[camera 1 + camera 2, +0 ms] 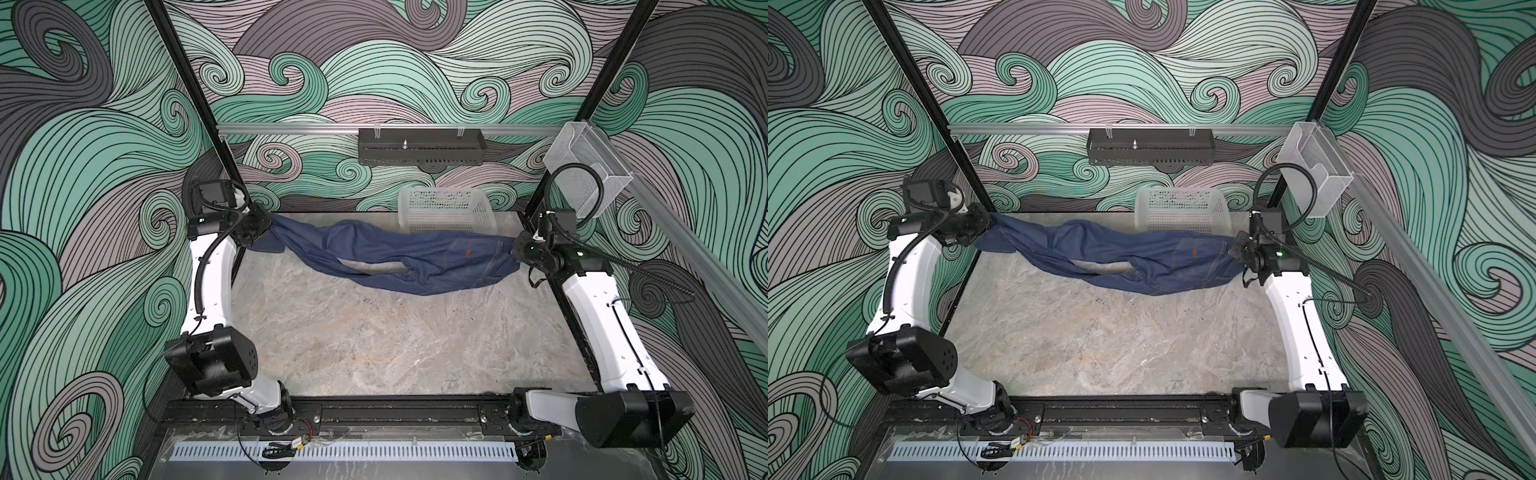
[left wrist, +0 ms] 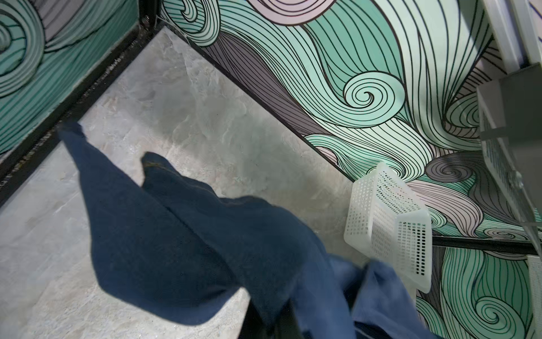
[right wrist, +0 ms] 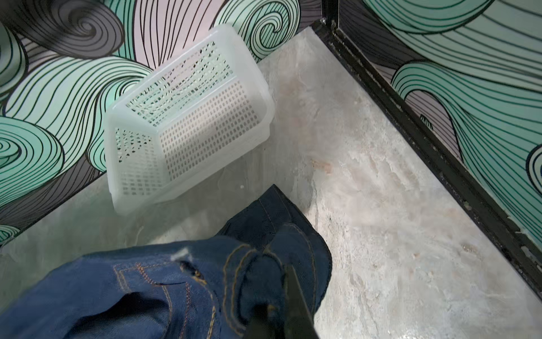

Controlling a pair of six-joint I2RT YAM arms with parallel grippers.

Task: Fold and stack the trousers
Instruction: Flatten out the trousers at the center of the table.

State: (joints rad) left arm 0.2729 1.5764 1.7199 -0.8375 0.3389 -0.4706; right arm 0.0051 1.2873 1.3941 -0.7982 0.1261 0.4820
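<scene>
Now | left fingers (image 2: 286, 325), right fingers (image 3: 294, 299) clamped on trousers (image 1: 415, 257) | white basket (image 1: 444, 208) behind, mesh floor showing

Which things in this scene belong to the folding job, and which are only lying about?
Belong to the job: dark blue jeans, left gripper shut on the leg end, right gripper shut on the waist end.
Only lying about: white mesh basket, black perforated tray, clear plastic bin.

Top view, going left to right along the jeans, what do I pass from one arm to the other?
In a top view: left gripper → trousers slung between the arms → orange patch → right gripper. The white basket sits behind the trousers, so it is left out.
</scene>
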